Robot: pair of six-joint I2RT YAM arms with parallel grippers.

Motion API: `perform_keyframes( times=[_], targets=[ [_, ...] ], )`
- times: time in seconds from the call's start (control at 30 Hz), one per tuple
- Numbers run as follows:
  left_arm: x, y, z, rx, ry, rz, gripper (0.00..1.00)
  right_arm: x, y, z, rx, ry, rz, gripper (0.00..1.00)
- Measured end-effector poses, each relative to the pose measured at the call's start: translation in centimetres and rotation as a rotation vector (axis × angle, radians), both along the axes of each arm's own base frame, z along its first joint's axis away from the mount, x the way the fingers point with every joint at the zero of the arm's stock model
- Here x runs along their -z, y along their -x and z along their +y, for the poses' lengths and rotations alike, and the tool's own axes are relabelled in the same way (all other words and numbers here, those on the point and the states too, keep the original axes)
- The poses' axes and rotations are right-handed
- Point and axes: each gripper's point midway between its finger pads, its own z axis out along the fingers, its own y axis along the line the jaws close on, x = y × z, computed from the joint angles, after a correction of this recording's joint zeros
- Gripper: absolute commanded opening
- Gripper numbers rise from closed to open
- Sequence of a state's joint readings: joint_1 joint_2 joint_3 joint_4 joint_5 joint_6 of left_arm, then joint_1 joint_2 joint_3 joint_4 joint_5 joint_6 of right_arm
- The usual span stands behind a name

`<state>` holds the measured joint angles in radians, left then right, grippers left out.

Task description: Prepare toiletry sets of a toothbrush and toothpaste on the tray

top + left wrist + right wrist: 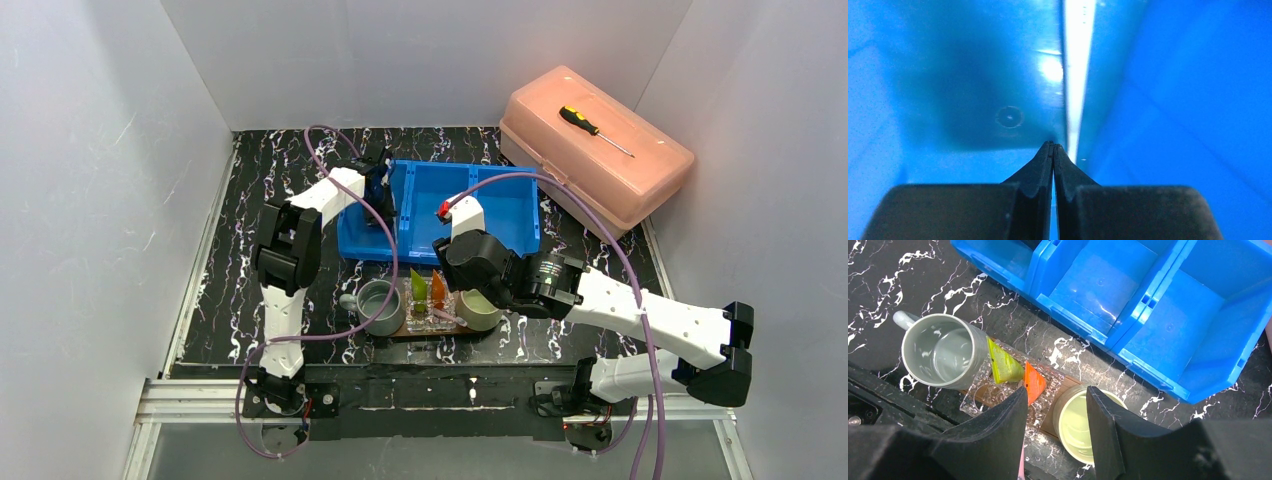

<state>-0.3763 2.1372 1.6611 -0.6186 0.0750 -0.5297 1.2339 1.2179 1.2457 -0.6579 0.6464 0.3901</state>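
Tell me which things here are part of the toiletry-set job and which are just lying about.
Job: tray, grey mug, pale green mug, green tube, orange tube, clear holder, blue bin (likely the supply).
Lying about: pink box, screwdriver on its lid.

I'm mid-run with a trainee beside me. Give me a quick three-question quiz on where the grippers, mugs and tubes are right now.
1. True or false: the left gripper is open above the grey mug.
2. Which stands nearer the grey mug, the green tube or the orange tube?
3. Fill in: the right gripper, over the pale green mug, is ___.
Key: 1 false, it is shut inside the blue bin; 2 the green tube; 3 open.
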Motion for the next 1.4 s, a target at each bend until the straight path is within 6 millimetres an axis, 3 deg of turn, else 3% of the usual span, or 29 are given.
perform_keyframes(
  times=[0.27,0.47,0.57,0.63,0.8,1.2,1.4],
  targets=[
    [0.0,0.4,2.9,0.003,-0.15,-0.019,0.0,0.0,0.1,0.1,-0.005,-0.004,0.005,0.56],
    [-1.6,0.1,3.3,0.002,-0.164,-0.058,0.0,0.1,0.2,0.2,-0.011,-0.009,0.012,0.56],
    [-2.5,0.0,3.3,0.004,-0.155,-0.078,0.14,0.1,0.2,0.3,-0.012,-0.01,0.013,0.57],
    [-3.1,0.0,3.2,0.008,-0.149,-0.089,0.28,0.1,0.2,0.3,-0.013,-0.01,0.014,0.57],
    [-4.1,-0.1,2.9,0.012,-0.131,-0.097,0.43,0.1,0.2,0.3,-0.012,-0.011,0.015,0.58],
    [-4.5,-0.1,2.1,0.021,-0.129,-0.092,0.48,0.6,0.3,0.2,-0.01,-0.007,0.019,0.58],
    [-3.4,-0.5,0.8,0.04,-0.137,-0.078,0.48,0.3,0.4,-0.1,-0.005,-0.024,0.019,0.58]
  ],
)
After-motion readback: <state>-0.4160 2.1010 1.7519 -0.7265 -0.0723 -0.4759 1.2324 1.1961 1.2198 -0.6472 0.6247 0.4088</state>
